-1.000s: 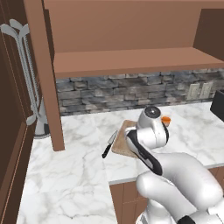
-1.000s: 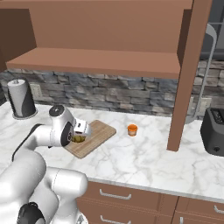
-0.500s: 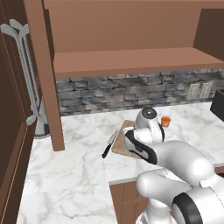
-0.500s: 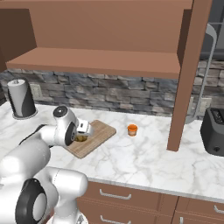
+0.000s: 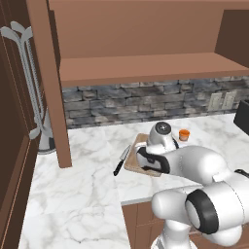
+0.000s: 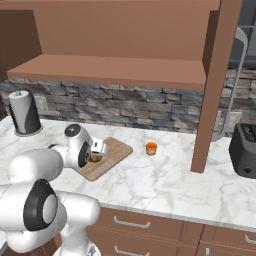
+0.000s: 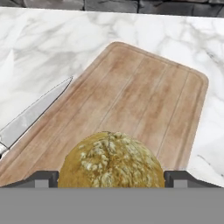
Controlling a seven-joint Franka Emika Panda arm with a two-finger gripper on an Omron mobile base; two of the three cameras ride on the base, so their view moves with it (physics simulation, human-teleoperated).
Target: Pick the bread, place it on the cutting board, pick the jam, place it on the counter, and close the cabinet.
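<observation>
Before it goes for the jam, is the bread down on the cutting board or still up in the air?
Cannot tell. The bread is held between the gripper's fingertips over the cutting board, but its underside is hidden.

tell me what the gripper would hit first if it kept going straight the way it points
The bread, already held between the fingers of the gripper; just beyond it lies the cutting board. Depth is hard to judge.

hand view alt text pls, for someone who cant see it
A knobbly yellowish-brown bread is held over a light wooden cutting board, between the gripper's two dark fingertips. A knife blade overlaps the board's left edge, on the white marble counter.
</observation>
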